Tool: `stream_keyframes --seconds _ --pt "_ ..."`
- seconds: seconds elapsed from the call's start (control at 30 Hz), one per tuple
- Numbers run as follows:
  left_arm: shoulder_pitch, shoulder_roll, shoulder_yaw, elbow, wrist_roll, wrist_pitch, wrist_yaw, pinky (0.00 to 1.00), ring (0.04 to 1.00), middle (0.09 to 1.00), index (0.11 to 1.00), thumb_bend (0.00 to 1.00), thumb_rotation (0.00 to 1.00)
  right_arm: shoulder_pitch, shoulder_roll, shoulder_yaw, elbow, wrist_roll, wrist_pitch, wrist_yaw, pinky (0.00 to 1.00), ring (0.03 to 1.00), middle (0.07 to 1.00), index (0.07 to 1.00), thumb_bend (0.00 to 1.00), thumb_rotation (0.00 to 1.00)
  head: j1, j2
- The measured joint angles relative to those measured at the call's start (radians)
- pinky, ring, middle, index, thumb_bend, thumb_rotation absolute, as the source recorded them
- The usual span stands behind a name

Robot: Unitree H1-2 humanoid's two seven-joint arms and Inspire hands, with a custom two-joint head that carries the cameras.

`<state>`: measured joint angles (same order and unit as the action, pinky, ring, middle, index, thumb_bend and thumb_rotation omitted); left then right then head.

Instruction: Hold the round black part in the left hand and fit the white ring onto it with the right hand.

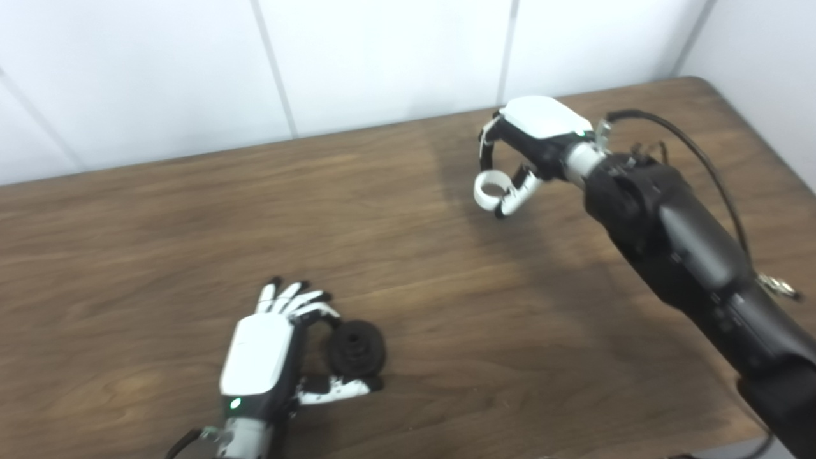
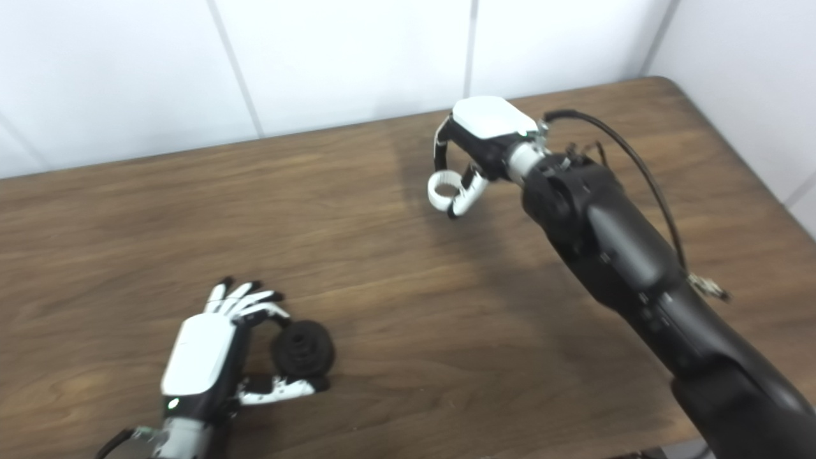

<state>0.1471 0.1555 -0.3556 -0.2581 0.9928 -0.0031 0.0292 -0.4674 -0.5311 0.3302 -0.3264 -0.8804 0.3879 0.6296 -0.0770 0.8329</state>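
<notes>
While pinched aloft, white ring [image 1: 489,189] looks smooth, hollow

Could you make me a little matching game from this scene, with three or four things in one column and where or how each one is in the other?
Things:
1. white ring
2. round black part
3. left hand
4. table

States:
A. brown wood, bare of loose things
B. pinched in the right hand, raised near the far edge
C. between a finger and thumb, near the front edge
D. white-backed, low at the near left, closed around something dark

Pairs: 1-B, 2-C, 3-D, 4-A
</notes>
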Motion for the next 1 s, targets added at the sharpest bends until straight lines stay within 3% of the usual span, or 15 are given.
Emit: stream_keyframes --seconds 0.3,0.6,1.0 --pt "-0.007 -0.039 -0.04 -0.006 0.049 0.043 -0.012 1.0 0.896 0.774 0.483 0.52 0.05 0.02 0.044 0.038 -0.169 0.005 -0.025 0.114 1.0 0.941 0.832 0.483 0.53 0.14 0.085 0.026" --pt "-0.012 -0.065 -0.064 -0.005 0.071 0.069 -0.016 1.0 0.902 0.775 0.483 0.52 0.05 0.02 0.08 0.061 -0.237 0.015 -0.082 0.193 1.0 0.935 0.823 0.482 0.53 0.14 0.129 0.051" --pt "-0.027 -0.084 -0.076 -0.005 0.094 0.094 -0.044 1.0 0.906 0.775 0.483 0.52 0.05 0.042 0.14 0.065 -0.315 0.017 -0.081 0.294 1.0 0.94 0.83 0.482 0.53 0.14 0.161 0.078"
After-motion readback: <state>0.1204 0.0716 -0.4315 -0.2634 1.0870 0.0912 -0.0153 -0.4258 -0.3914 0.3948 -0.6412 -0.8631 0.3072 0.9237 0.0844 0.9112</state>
